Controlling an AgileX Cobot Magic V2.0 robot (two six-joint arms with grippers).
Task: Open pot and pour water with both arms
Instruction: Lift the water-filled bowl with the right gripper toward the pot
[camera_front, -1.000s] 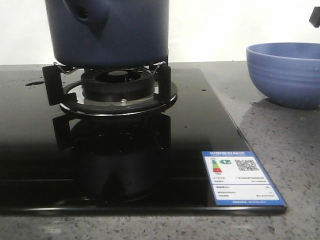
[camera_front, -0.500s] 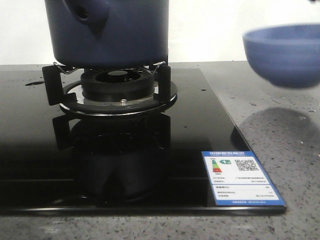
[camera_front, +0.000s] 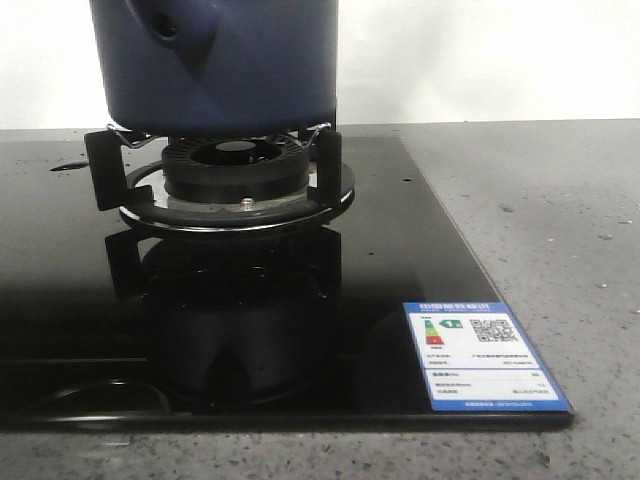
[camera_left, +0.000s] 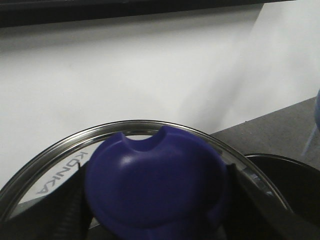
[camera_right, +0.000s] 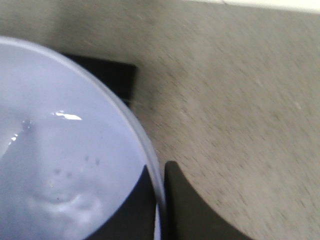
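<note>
The dark navy pot (camera_front: 230, 70) stands on the burner (camera_front: 235, 170), with its tubular stub (camera_front: 175, 25) toward the camera; its top is cut off in the front view. In the left wrist view my left gripper (camera_left: 156, 207) is shut on the blue knob (camera_left: 155, 180) of a glass lid with a metal rim (camera_left: 60, 150), held up before the white wall. A dark round opening (camera_left: 287, 185), probably the pot, lies beside the lid. In the right wrist view my right gripper (camera_right: 161, 200) is shut on the rim of the periwinkle bowl (camera_right: 60, 165), which holds water, above the counter. Neither gripper shows in the front view.
The black glass stove top (camera_front: 60, 300) carries an energy label sticker (camera_front: 485, 355) at its front right corner. Grey speckled counter (camera_front: 560, 230) lies to the right of it. A corner of the stove (camera_right: 115, 75) shows under the bowl in the right wrist view.
The periwinkle bowl rose from the counter at the right and has left the front view. The pot has not moved.
</note>
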